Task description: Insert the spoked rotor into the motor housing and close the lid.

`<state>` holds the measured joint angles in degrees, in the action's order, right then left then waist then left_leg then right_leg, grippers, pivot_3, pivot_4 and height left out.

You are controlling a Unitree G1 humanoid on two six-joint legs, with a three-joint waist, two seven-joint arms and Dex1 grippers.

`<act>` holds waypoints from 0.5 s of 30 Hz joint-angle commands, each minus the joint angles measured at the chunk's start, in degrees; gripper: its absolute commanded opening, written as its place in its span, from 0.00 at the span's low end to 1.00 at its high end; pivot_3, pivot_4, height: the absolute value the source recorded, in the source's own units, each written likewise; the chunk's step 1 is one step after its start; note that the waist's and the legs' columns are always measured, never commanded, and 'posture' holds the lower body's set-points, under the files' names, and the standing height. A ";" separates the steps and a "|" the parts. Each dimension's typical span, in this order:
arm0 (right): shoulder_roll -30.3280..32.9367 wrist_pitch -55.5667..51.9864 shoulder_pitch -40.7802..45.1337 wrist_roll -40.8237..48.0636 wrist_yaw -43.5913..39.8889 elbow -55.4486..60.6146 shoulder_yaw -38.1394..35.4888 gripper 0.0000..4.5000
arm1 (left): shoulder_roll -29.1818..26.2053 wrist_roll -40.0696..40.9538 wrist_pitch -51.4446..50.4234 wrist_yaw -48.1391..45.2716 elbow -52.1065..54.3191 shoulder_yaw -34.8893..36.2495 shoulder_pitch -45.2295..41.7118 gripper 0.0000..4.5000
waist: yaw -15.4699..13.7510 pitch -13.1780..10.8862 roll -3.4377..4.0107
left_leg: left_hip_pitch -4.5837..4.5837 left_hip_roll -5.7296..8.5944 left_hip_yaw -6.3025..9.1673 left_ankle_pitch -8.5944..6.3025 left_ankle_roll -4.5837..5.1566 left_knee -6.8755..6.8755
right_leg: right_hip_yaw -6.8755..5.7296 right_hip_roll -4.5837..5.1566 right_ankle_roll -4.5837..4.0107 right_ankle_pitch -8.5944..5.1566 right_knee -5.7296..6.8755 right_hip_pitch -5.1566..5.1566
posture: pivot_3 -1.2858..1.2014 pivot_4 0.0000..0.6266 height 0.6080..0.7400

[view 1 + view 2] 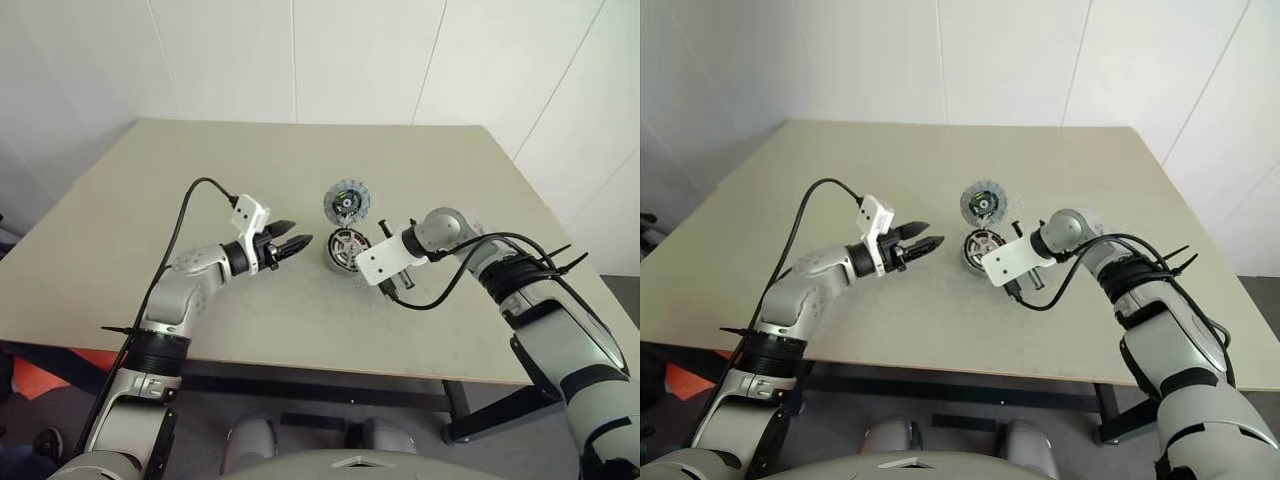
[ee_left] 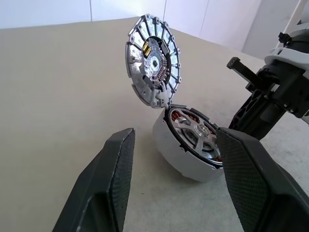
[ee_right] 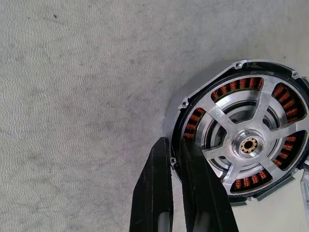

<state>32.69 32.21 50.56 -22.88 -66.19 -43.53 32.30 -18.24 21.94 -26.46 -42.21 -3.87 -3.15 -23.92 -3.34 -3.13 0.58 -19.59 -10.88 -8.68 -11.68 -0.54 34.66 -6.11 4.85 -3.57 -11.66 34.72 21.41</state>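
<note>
My right jaws (image 3: 176,150) are nearly shut, pinched on the rim of the motor housing (image 3: 244,135), one finger outside the wall and one just inside it. The housing sits tilted on the beige counter (image 1: 150,260) with its open face up. Copper-orange windings show around a silver spoked piece with a small central hub.

My left jaws (image 2: 176,159) stand wide, holding nothing, level with the counter and pointing at the housing from the other side. They are close to the housing but not touching it.

Just behind the housing, the lid with the circuit board stands tilted on edge, its lower rim touching the housing's far rim. Its grey segments ring a dark centre.

My right arm's white wrist bracket (image 1: 385,262) and black cable (image 1: 440,290) hang low over the near right side of the housing.
</note>
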 commanded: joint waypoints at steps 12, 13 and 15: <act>2.10 -40.13 -5.24 15.35 -14.24 24.56 -10.74 0.00 | 1.30 0.03 1.30 2.07 2.27 1.47 1.75 0.63 | 0.27 -0.09 -0.01 | -0.66 0.00 0.07 0.02 0.02 0.07 | 0.01 0.00 -0.04 0.04 0.10 0.57 | 0.52 0.00 1.00; 3.33 -44.28 -5.44 16.13 -15.72 27.19 -11.15 0.00 | 1.63 0.03 1.23 2.50 2.74 1.50 2.36 0.63 | 0.07 -0.07 0.03 | -0.89 0.00 0.07 -0.02 0.07 0.06 | 0.01 0.00 -0.44 0.27 0.13 0.77 | 0.52 0.00 1.00; 5.24 -53.86 -5.14 17.96 -17.95 32.09 -11.70 0.00 | 2.35 0.06 1.16 3.29 3.67 1.51 3.74 0.63 | -0.59 -0.05 0.06 | -1.58 -0.02 0.07 0.04 0.34 0.04 | 0.00 -0.02 -0.45 0.26 0.13 1.39 | 0.52 0.00 1.00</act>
<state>36.65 -15.01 43.86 -7.93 -82.41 -17.17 24.20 -16.05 21.46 -26.02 -39.56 -3.06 -2.46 -20.81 -3.93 -3.18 0.64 -21.47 -10.90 -8.62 -11.63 -0.15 34.72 -6.11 4.82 -4.02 -11.40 34.87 23.12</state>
